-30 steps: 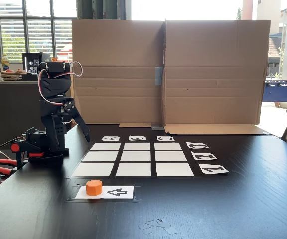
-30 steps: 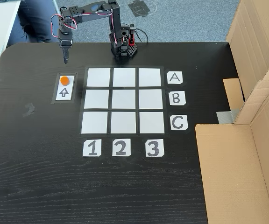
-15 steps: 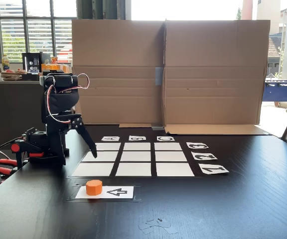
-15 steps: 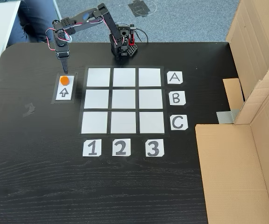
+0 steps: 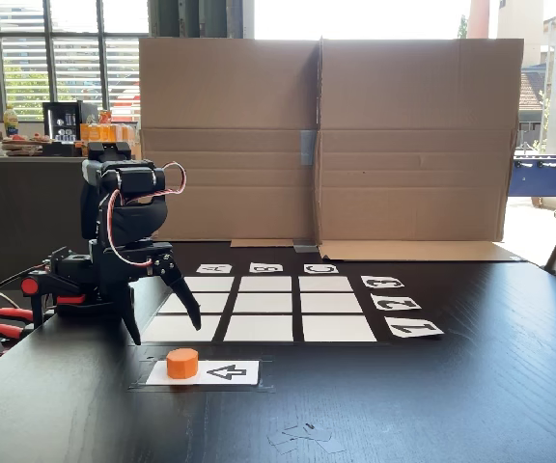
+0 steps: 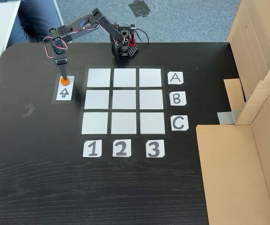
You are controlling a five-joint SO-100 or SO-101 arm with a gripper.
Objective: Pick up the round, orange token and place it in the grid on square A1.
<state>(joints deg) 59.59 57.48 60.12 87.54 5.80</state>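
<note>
The grid [image 6: 123,101] was flat on the black tabletop [image 6: 41,173], made of nine white paper squares with black gaps between them, and every square had nothing on it. In the fixed view from above, cards with the letters A, B and C [image 6: 174,78] lay along its right side, and cards with the numbers 1, 2 and 3 [image 6: 92,148] lay along its near side. Square A1 [image 6: 99,78] was the far left corner square in that view. The token [image 5: 182,363] was a small, round, orange piece with a flat top that looked like plastic. It sat on the white arrow card [image 5: 222,371], at the card's left end in the front fixed view, just left of the grid in the fixed view from above. The black arm [image 6: 81,26] reached from its base [image 6: 123,47] at the far edge of the tabletop and bent down over the token. The hand [image 5: 165,332] pointed down with its two thin black fingers spread apart, hanging just above the token and not touching it. Tall brown cardboard walls [image 5: 326,135] stood behind the grid in the front fixed view.
</note>
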